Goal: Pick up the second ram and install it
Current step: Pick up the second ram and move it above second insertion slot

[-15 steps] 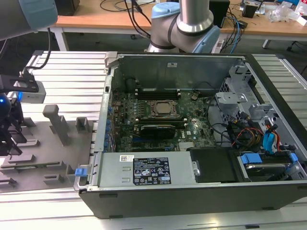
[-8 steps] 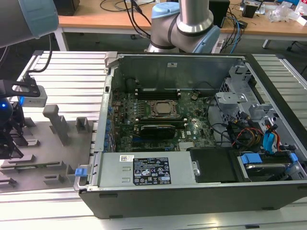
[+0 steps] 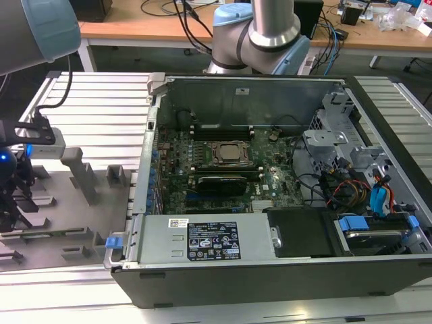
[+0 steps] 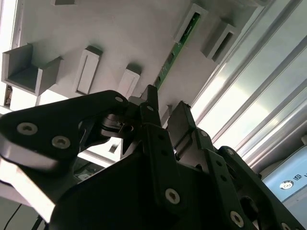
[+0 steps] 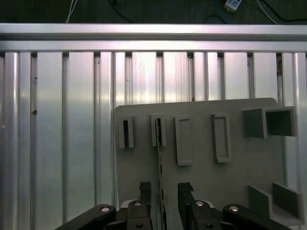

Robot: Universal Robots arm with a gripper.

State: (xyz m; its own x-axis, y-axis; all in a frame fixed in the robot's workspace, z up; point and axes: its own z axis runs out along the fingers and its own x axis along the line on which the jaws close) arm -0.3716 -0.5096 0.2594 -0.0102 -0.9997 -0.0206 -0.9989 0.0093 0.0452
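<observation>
The gripper (image 5: 164, 186) straddles the second ram (image 5: 159, 153) with fingers (image 5: 144, 189) parted, not touching it. The ram stands on edge in the grey fixture plate (image 5: 216, 189). The computer's power supply (image 3: 158, 236) bears a printed label (image 3: 212, 241).

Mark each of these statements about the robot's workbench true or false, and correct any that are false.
1. The second ram stands on edge in a slot of the grey holder plate. True.
2. The gripper is shut on the second ram. False: it is open, with a finger on either side of the stick and a gap showing, and the stick sits in its slot.
3. The computer case lies open with the motherboard showing. True.
4. The grey holder plate lies inside the computer case. False: it lies on the ribbed metal table, beside the case at the exterior view's left.
</observation>
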